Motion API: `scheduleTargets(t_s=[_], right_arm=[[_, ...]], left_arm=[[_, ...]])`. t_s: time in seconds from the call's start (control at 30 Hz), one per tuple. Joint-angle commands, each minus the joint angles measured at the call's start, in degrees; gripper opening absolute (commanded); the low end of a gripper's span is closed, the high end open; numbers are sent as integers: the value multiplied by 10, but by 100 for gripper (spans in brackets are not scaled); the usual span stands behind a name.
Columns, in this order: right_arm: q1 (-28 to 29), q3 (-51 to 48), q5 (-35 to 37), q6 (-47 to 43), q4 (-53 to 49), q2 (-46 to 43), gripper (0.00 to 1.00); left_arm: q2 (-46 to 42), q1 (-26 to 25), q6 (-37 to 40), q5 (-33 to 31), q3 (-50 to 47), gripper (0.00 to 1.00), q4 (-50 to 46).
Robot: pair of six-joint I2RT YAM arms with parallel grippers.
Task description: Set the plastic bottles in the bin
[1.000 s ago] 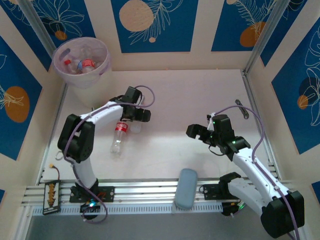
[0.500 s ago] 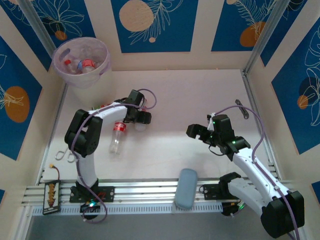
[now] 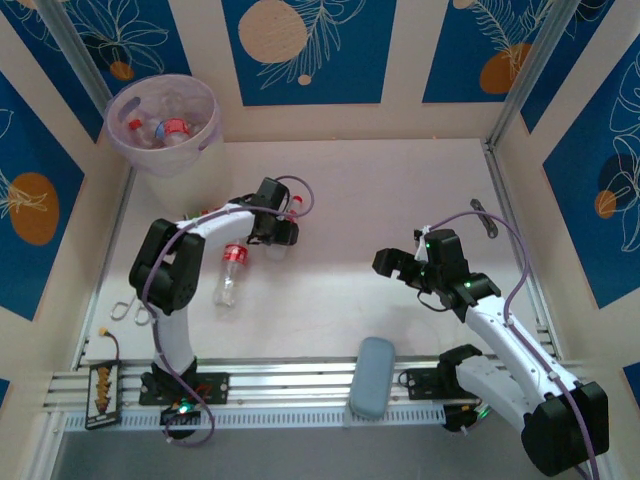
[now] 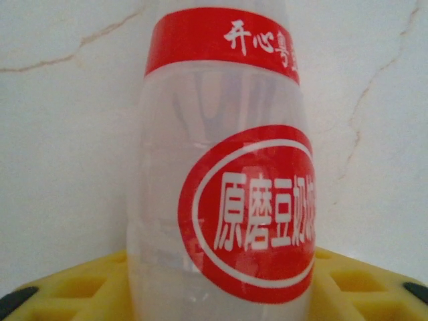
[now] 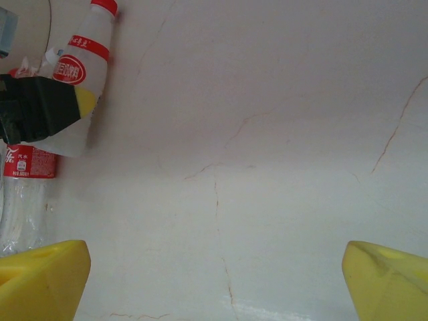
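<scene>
A milky bottle with a red oval label (image 4: 227, 174) stands between the yellow fingers of my left gripper (image 4: 221, 294), which is shut on it. From above, that left gripper (image 3: 277, 232) is left of the table's centre, and the held bottle's red cap (image 3: 294, 201) pokes out past it. The held bottle (image 5: 80, 60) shows again at the upper left of the right wrist view. A clear red-labelled bottle (image 3: 229, 276) lies just left of it on the table. The bin (image 3: 163, 122), back left, holds several bottles. My right gripper (image 3: 393, 264) hangs open over bare table.
A grey-blue oblong pad (image 3: 371, 376) lies across the front rail. A small dark handle (image 3: 485, 218) sits near the right wall. A thin metal clip (image 3: 126, 309) lies by the left wall. Walls close the table on three sides.
The left gripper has come down a little. The right arm has not moved.
</scene>
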Motion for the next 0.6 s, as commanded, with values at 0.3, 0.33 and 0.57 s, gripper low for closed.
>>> scheduleTargets(t_s=[0.3,0.33,0.57], right_arm=[[9,10,2,-1,-4,6,97],[10,10,3,-2,-4,7,97],[10,9,5,-9,-5,7,97]], left_arm=[[-138,2,103,-7,227,52,-143],[-145,11,112,-8,252,52,-153],[-162,143,114,2,399,46,-185]])
